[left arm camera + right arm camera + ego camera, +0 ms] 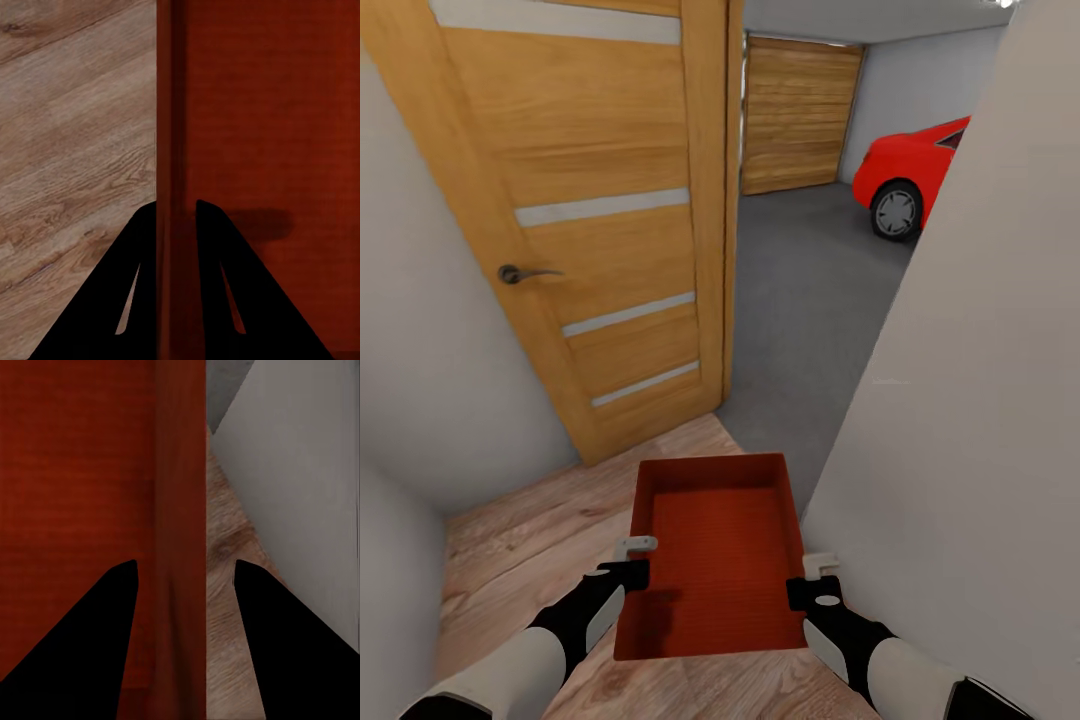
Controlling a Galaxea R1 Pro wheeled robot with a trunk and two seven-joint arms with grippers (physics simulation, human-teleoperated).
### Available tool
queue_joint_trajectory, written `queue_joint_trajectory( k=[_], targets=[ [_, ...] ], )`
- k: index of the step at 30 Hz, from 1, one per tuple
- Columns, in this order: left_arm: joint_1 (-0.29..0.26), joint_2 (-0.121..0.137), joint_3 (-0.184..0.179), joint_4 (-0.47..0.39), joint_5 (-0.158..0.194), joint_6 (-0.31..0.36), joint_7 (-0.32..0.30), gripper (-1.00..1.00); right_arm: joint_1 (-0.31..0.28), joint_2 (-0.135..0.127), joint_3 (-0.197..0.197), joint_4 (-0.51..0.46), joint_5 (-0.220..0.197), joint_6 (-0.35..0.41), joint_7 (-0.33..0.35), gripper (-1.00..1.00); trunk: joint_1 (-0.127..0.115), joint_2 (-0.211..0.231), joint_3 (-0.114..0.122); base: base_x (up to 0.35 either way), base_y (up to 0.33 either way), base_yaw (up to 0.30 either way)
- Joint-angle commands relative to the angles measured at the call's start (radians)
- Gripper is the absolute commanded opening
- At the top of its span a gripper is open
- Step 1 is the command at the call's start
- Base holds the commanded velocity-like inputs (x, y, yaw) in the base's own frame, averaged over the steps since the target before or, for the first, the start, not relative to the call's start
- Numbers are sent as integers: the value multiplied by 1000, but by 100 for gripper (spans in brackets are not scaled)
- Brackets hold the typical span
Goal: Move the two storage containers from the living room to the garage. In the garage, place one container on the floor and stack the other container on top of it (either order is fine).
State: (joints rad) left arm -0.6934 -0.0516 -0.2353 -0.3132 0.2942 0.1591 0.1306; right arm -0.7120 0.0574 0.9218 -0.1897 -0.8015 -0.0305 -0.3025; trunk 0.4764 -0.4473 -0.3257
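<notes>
An orange-red storage container (720, 560) is hanging between the two arms above the light wood plank floor (520, 560), right at the doorway. The left hand (636, 560) is pinching the container's left wall, one finger inside and one outside, and the right hand (818, 578) is straddling the right wall the same way, fingers a little wider apart around it. An open wooden door (600, 220) is standing to the left, and beyond the opening the garage's grey concrete floor (800, 290) is stretching toward a wooden panel door (800, 115) and a red car (915, 170).
</notes>
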Motion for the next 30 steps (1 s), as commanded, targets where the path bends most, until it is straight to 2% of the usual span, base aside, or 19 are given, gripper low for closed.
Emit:
queue_joint_trajectory(
  k=[1, 7, 25, 30],
  targets=[
    [0, 9, -36, -6, -3, -1, 15, -100, -1, -1, 0, 7, -38, -3, -3, -100, 0, -2, -2, 0, 0, -183],
    [0, 10, -37, -3, -1, 0, 15, -100, -1, -1, 0, 7, -38, -3, -3, -100, 0, -2, -2, 106, 2, -60],
    [0, 10, -38, -2, -2, -1, 15, -100, -1, -2, 0, 7, -39, -3, -1, -100, 0, -2, -2, 311, 69, -1],
    [0, 10, -38, -4, -3, -1, 13, -100, -1, -2, 0, 7, -39, -3, -2, -100, 0, -2, -2, 200, 27, -28]
  ],
)
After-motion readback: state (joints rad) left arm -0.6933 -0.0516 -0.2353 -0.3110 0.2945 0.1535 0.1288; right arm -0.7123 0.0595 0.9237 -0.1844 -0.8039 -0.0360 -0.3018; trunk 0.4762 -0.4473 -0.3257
